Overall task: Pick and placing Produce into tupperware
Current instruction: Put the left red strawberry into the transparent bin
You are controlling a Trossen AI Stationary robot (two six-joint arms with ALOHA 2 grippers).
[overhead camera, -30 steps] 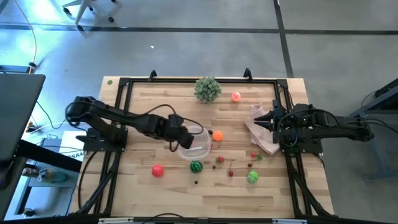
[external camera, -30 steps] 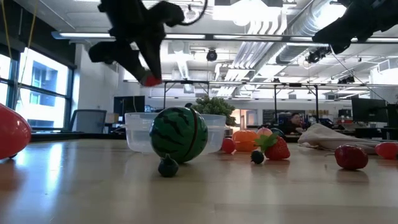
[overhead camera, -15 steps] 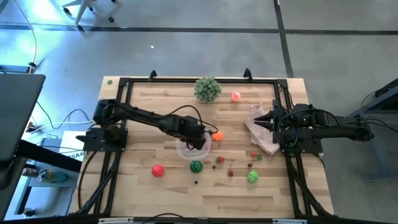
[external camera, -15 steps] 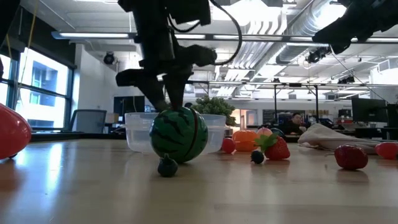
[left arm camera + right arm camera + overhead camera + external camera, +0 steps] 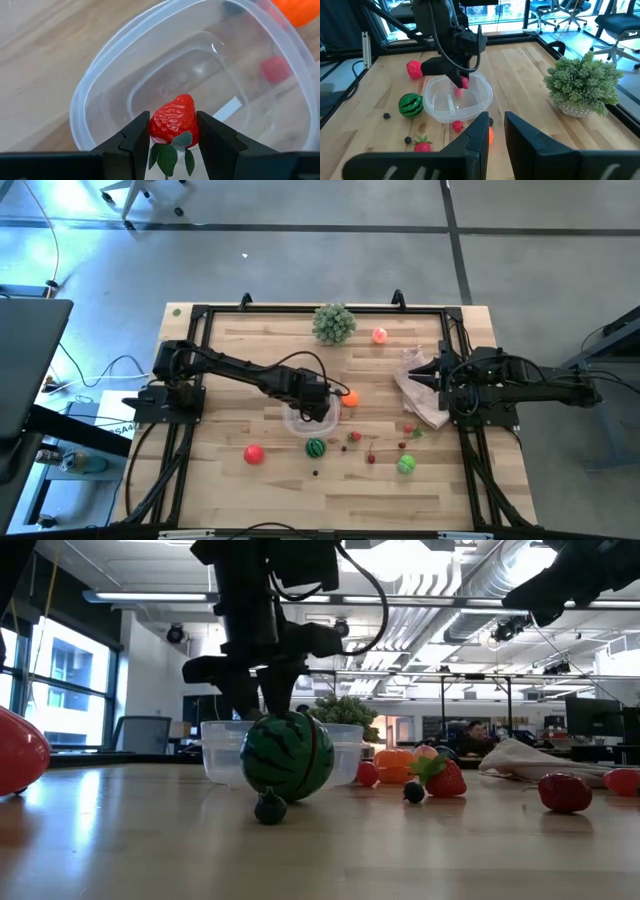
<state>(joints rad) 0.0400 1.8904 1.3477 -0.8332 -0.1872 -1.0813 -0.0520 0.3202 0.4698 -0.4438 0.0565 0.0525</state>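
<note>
One strawberry pinched in the left gripper, poised over the tub.
Let it go only once it hangs over the tub's middle, low enough not to bounce out. Beside the tub lie the watermelon ball and orange. Well off from the tub, the right gripper waits with fingers narrow, holding nothing.

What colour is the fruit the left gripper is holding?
Red strawberry with green leaves, clearest in the left wrist view.
</note>
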